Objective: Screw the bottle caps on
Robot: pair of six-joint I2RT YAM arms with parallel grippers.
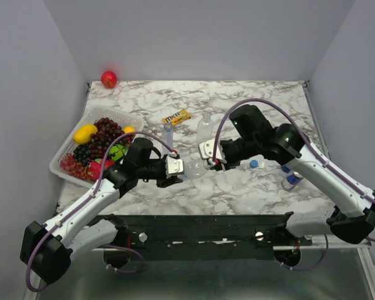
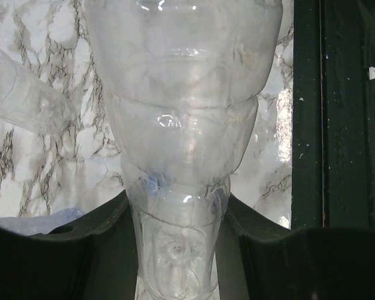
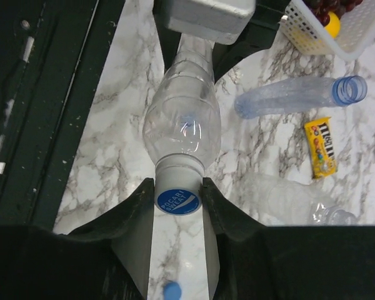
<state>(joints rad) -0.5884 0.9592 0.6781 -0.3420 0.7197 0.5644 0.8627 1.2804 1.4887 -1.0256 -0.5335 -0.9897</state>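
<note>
One of three caps is in hand: your right gripper pinches a white cap seated on the mouth of a clear bottle. The bottle is held tilted above the table, and your left gripper clamps its other end. You cannot tell whether that cap is threaded tight. The slim blue-tinted bottle and the colourless bottle stand uncapped. A loose cap lies near the right arm; a third cap shows beneath the held bottle.
</note>
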